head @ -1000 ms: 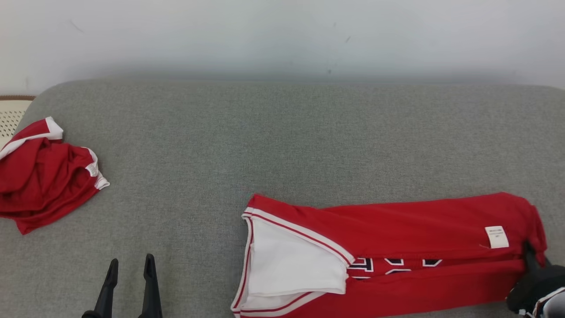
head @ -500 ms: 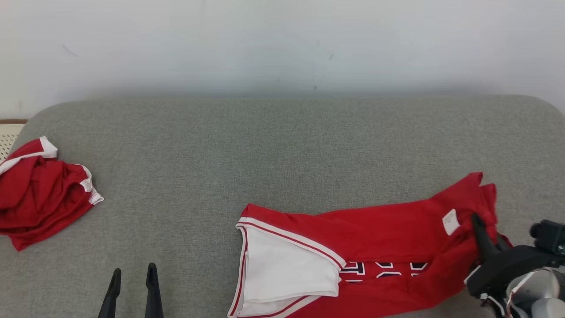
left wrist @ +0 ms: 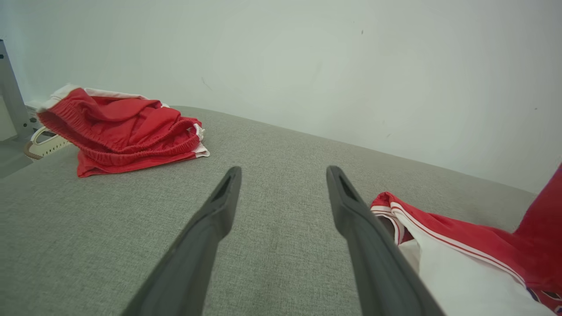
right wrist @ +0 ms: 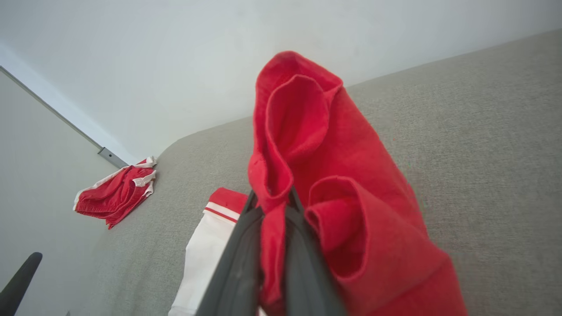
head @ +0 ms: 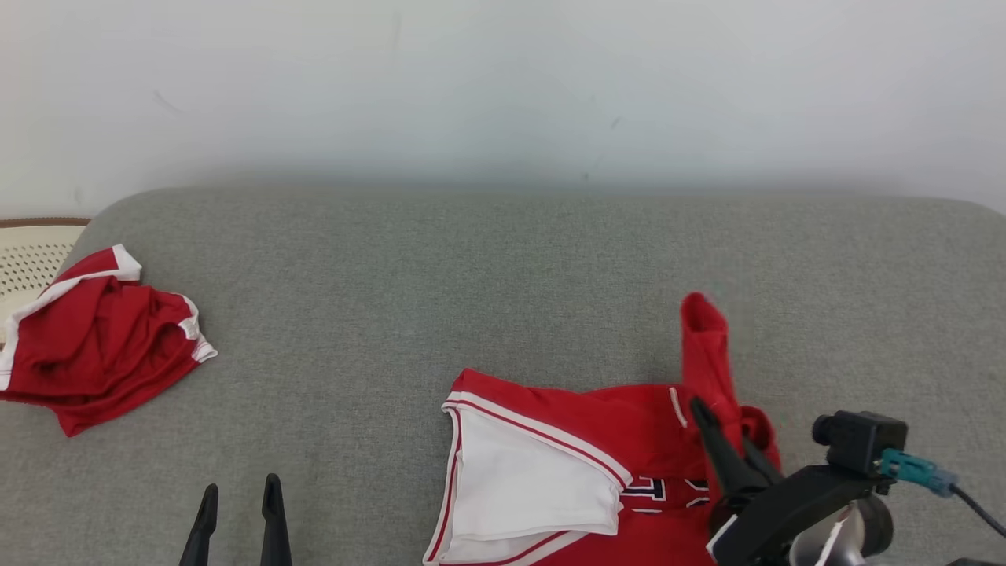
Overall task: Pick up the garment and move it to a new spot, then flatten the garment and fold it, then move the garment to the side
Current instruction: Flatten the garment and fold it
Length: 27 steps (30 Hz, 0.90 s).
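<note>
The garment [head: 581,417] is a red jersey with a white panel and dark lettering, lying at the lower middle-right of the grey cushion [head: 471,291]. My right gripper [head: 719,428] is shut on its right end, which stands lifted in a bunched red fold [head: 703,338]. In the right wrist view the fingers [right wrist: 239,254] pinch red cloth [right wrist: 333,175] between them. My left gripper [head: 240,491] is open at the lower left, over bare cushion and well left of the garment. The left wrist view has that gripper [left wrist: 283,173] with nothing in it and the garment's white-trimmed edge [left wrist: 461,263] to its right.
A second red item with white trim [head: 102,346] lies crumpled at the cushion's left end, also in the left wrist view [left wrist: 123,127]. A pale woven basket [head: 31,255] sits beyond that end. A light wall [head: 503,94] runs behind the cushion.
My right gripper has carried the garment's right end up and to the left, so the long flat jersey is now shorter and bunched. The head camera shifted slightly. The left gripper stayed open.
</note>
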Motion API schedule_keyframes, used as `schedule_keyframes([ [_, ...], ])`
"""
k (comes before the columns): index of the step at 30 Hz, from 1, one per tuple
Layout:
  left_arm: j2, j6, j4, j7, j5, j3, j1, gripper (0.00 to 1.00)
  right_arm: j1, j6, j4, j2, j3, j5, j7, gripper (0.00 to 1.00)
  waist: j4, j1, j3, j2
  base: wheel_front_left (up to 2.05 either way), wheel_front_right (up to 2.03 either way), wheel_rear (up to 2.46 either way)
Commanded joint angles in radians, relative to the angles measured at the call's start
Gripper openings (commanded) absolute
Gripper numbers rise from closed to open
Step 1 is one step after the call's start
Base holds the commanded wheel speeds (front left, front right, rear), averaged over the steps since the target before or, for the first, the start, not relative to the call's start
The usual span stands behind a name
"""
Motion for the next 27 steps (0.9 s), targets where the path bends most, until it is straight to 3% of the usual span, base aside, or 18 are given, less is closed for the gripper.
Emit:
schedule_keyframes([
  [1, 0.003, 0.0, 0.004, -0.004, -0.005, 0.003, -0.003, 1.0, 0.005, 0.0, -0.008, 0.006, 0.01, 0.001, 0.0, 0.0, 0.006, 0.0, -0.004, -0.0001, 0.0, 0.0, 0.0],
  [10, 0.003, -0.008, 0.023, -0.004, -0.008, 0.001, -0.026, 1.0, -0.002, 0.0, 0.034, 0.036, 0.141, -0.004, -0.038, 0.0, 0.037, 0.0, 0.009, -0.0001, 0.0, 0.0, 0.0],
  [27, -0.002, -0.031, 0.085, -0.004, 0.003, -0.029, -0.089, 1.0, -0.15, 0.0, 0.31, 0.037, 0.325, 0.121, -0.186, 0.0, 0.098, 0.0, 0.044, -0.0001, 0.0, 0.0, 0.0],
])
